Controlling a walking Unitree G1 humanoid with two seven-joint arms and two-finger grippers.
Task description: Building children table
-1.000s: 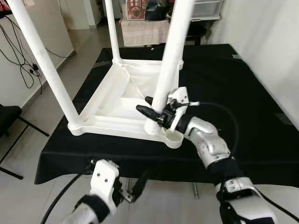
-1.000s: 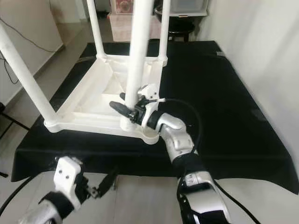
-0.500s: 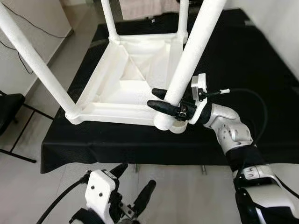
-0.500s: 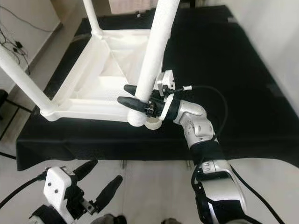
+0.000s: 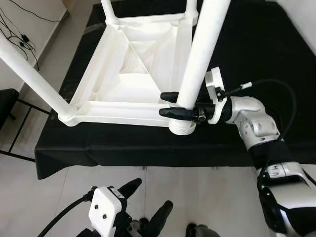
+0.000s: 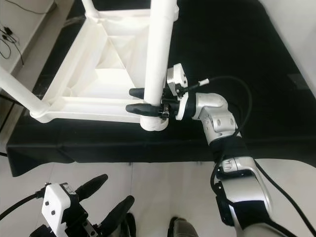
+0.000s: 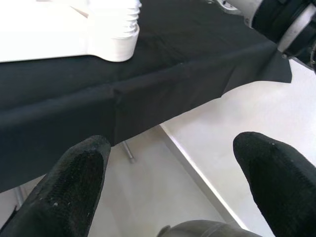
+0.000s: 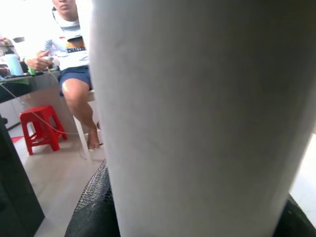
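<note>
The white plastic children's table [image 5: 133, 74] lies upside down on the black-draped work table [image 5: 256, 44], upper centre of frame. Its near-right white tubular leg [image 5: 202, 54] is clasped by the right gripper [image 5: 170, 104] just above the socket. It could cock sideways and jam. Low in the frame, the left gripper [image 5: 145, 207] hangs spread over tiled floor; a seated person [image 8: 69, 44] waits beyond.

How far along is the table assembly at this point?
Three legs, such as the near-left one, already stand in the upturned tabletop. The right gripper is clamped around the fourth leg at its near-right corner socket. Seating it fully looks left. The left gripper hangs open.
</note>
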